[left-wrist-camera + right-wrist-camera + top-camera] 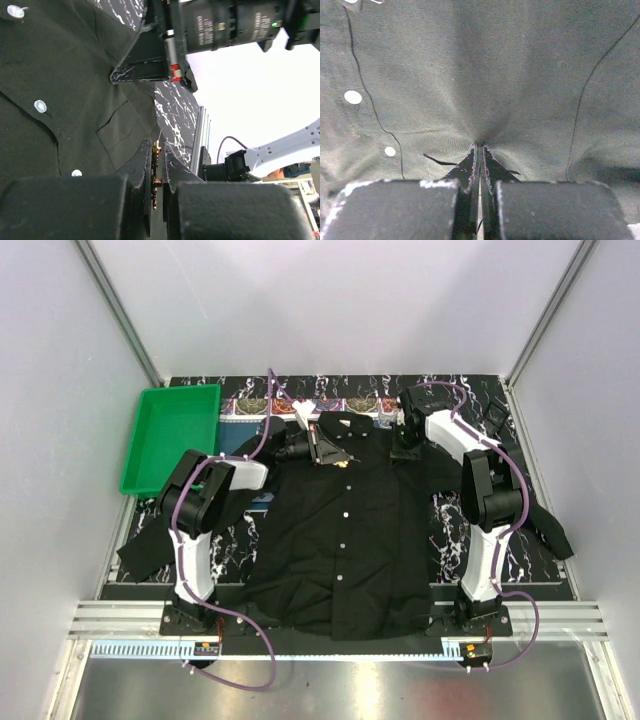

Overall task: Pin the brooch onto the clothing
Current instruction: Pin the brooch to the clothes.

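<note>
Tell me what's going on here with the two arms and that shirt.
A black shirt lies spread flat, buttoned front up. The left gripper is shut on the small golden brooch and holds it over the upper chest, near the collar. The right gripper is shut on a pinch of the shirt's cloth, puckering it. The brooch does not look fastened yet.

Soft, even light from above leaves the white walls (330, 300) bright, while the black shirt (340, 530) swallows most fold detail. From the left wrist the background to the right blows out to white glare; both wrist views show the near fingers (65, 207) dark and blurred.
</note>
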`<state>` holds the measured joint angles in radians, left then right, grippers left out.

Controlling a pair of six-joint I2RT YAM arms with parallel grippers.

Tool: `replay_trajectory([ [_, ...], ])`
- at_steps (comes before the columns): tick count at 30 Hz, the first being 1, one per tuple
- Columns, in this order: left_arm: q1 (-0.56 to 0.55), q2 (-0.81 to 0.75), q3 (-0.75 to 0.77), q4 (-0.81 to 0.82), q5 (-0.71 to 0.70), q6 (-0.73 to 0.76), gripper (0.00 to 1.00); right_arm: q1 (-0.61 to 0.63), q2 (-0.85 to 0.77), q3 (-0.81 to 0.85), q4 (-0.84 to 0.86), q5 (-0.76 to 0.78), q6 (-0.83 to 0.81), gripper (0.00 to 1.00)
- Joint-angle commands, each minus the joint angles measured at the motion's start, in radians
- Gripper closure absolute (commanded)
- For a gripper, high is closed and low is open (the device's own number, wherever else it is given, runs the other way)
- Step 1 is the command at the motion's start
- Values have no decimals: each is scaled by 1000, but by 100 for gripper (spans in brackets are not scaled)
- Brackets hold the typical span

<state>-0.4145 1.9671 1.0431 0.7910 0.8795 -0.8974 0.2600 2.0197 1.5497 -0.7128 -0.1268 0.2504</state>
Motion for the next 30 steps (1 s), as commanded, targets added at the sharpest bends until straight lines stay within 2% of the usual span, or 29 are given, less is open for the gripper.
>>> replay_trajectory([
  [1, -46, 85, 83, 151, -88, -104, 100, -40, -53, -16, 61, -91, -3, 100],
  [7, -79, 208, 149, 234, -149, -228, 100, -62, -50, -59, 107, -200, -3, 100],
  [15, -124, 303, 212, 244, -206, -282, 100, -90, -50, -88, 128, -251, 21, 100],
  [30, -136, 424, 316, 251, -267, -351, 100, -113, -62, -125, 161, -290, 4, 100],
])
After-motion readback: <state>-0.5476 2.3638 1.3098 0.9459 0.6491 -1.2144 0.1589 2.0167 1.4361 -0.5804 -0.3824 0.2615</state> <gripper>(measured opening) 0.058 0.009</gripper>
